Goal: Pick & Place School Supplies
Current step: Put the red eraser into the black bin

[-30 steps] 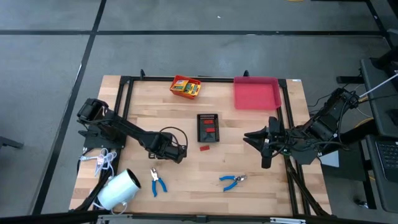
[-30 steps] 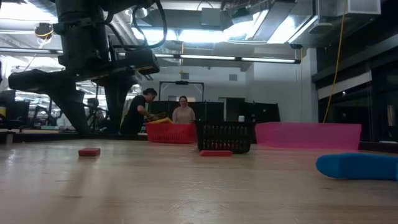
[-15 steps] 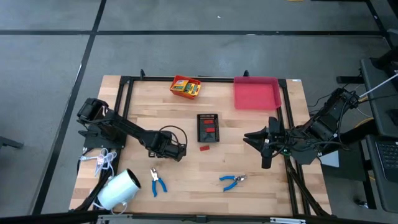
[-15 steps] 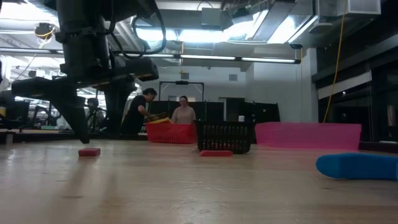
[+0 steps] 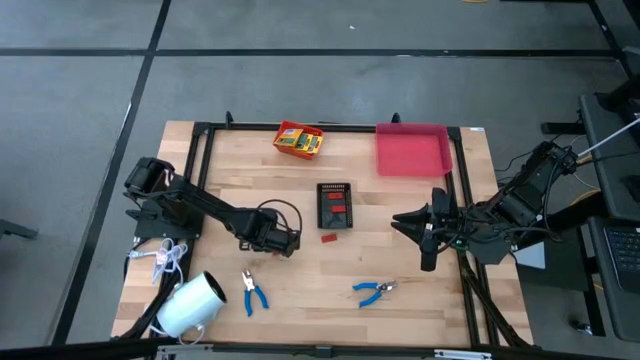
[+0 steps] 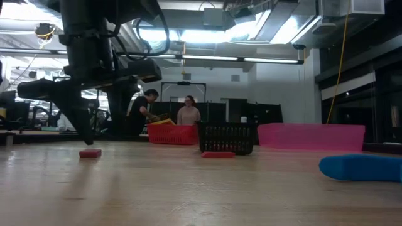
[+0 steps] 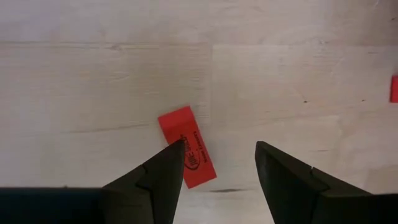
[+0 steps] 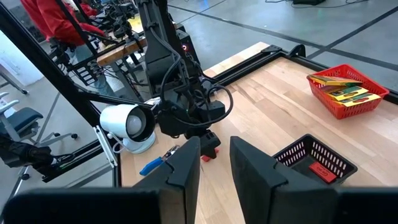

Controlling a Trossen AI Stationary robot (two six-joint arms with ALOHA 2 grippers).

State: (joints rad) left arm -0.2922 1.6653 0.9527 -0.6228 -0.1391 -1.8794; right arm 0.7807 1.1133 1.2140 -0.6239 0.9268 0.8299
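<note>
While right gripper [image 5: 428, 243] waits right of black mesh basket [image 5: 335, 204], fingers part-open, empty, left gripper [image 7: 217, 171] hangs lower-left of basket, jaws half-open, nothing held, astride flat red printed piece [image 7: 187, 146] lying on wooden table [image 5: 310, 280].

a flat red piece [image 7: 188, 154] lies on the wood; yellow-green boxes [image 5: 298, 141] sit in a red basket.
</note>
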